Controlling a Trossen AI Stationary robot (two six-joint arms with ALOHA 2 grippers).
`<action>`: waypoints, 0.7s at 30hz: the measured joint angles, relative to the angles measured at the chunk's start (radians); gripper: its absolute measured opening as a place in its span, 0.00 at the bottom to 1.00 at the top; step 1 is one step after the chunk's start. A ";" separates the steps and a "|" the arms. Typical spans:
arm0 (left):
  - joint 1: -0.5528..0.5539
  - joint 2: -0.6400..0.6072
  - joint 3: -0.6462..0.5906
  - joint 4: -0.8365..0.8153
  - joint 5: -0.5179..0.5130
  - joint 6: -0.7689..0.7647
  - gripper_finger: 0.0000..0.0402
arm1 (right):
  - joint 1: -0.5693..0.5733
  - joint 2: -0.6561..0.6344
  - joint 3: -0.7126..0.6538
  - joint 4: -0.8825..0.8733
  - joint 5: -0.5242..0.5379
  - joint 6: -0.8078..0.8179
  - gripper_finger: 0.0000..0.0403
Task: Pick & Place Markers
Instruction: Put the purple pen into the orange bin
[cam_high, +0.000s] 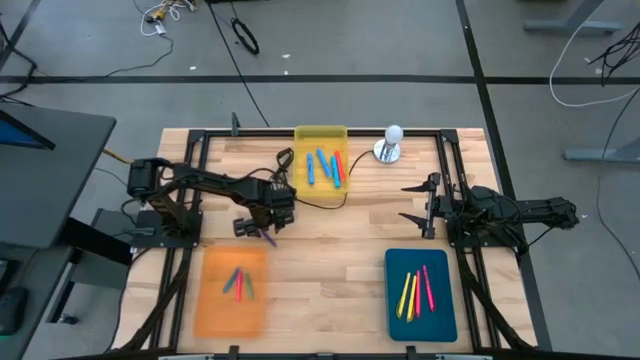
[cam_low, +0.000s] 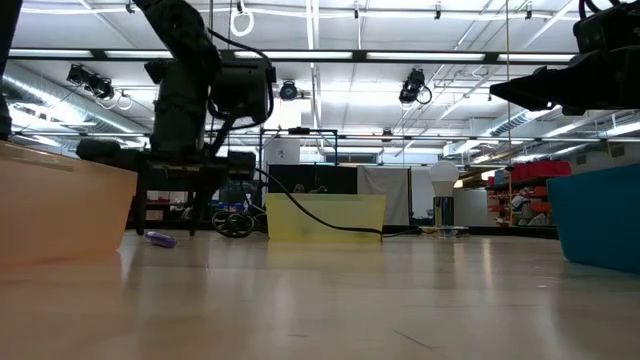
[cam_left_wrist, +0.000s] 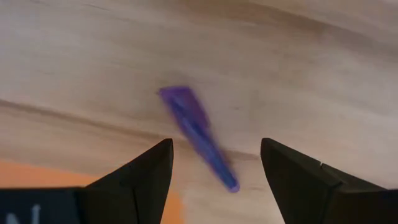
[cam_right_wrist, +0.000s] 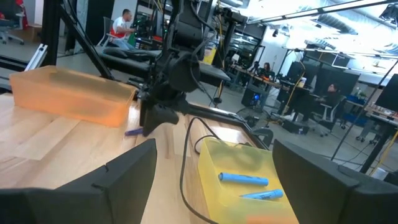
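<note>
the left arm reaches from the left edge of the high view toward the centre, its elbow folded, and the left gripper (cam_high: 254, 230) hangs pointing down over a purple marker (cam_high: 268, 236) lying on the bare table (cam_high: 330, 250), just above the orange tray (cam_high: 230, 290) in the frame. in the left wrist view the two dark fingers (cam_left_wrist: 140, 180) stand apart on either side of the marker (cam_left_wrist: 198, 127), open and holding nothing. the right arm lies stretched along the right side of the high view, its right gripper (cam_high: 415, 205) spread wide and empty. other markers lie in the yellow tray (cam_high: 320, 135) at top centre, the orange tray at lower left and the teal tray (cam_high: 420, 315) at lower right.
</note>
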 joint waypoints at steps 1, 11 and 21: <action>0.000 0.009 -0.007 0.015 0.008 0.000 0.62 | 0.000 0.000 0.000 0.000 0.000 0.000 0.80; 0.018 0.052 -0.011 0.072 0.038 0.048 0.61 | 0.000 0.000 0.000 0.000 0.000 0.000 0.80; 0.014 0.053 -0.009 0.092 0.042 0.054 0.34 | 0.000 0.000 0.000 0.000 0.000 0.000 0.80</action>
